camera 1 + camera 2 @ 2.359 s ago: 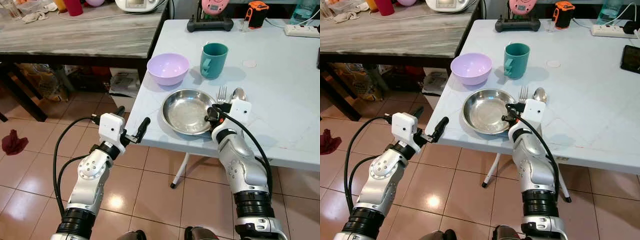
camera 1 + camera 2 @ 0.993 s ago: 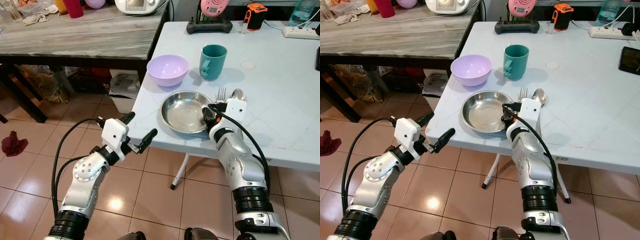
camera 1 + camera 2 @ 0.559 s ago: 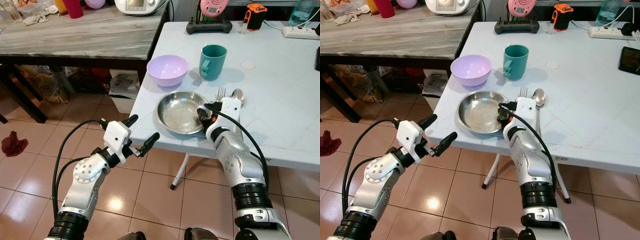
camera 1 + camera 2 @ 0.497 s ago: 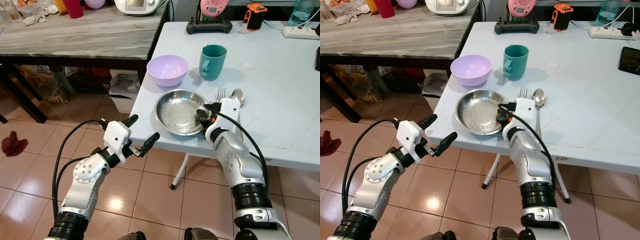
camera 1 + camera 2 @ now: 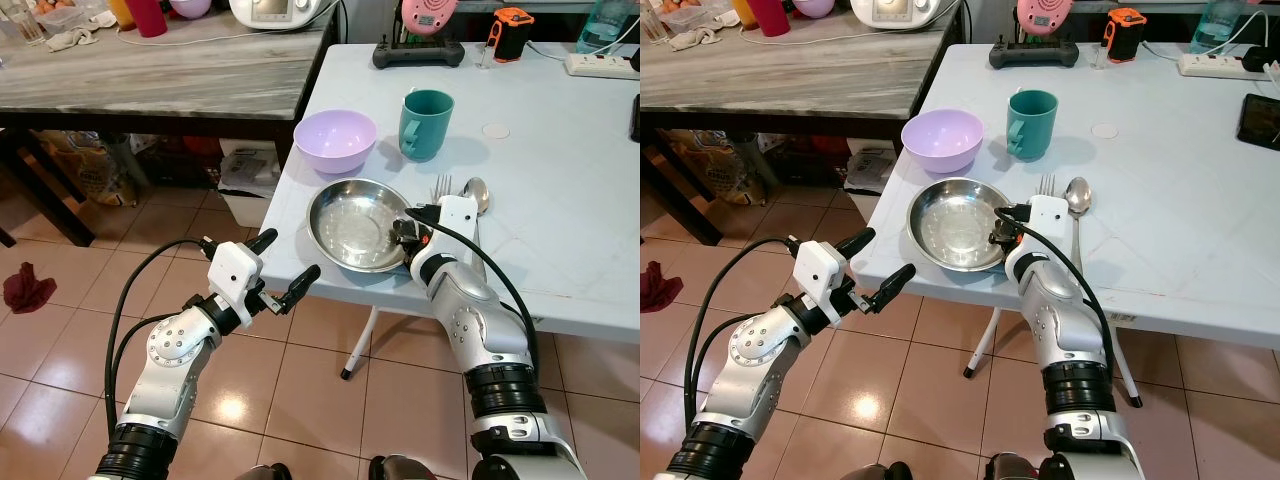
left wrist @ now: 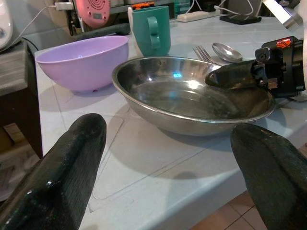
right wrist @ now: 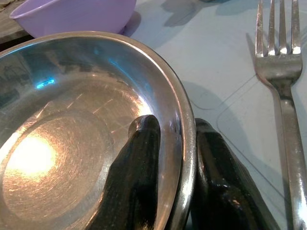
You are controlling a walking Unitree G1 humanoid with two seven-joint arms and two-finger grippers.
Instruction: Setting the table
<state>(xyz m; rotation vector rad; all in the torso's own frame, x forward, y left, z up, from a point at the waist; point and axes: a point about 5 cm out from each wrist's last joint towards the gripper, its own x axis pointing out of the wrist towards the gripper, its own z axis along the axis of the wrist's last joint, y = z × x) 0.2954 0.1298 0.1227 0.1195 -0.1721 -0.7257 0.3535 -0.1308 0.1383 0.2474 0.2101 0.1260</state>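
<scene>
Steel plate [image 5: 356, 224] in right gripper [image 7: 177, 177]

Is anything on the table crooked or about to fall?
The steel plate sits close to the table's near edge, its rim pinched by the right tool. Nothing is spilled or tipped; the fork and spoon lie straight.

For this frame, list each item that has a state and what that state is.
Steel plate: empty, upright on table, rim pinched by right gripper.
Purple bowl: upright, empty.
Teal mug: upright.
Fork: lying flat.
Spoon: lying flat.
Right gripper: shut on plate rim.
Left gripper: open, off the table edge.
</scene>
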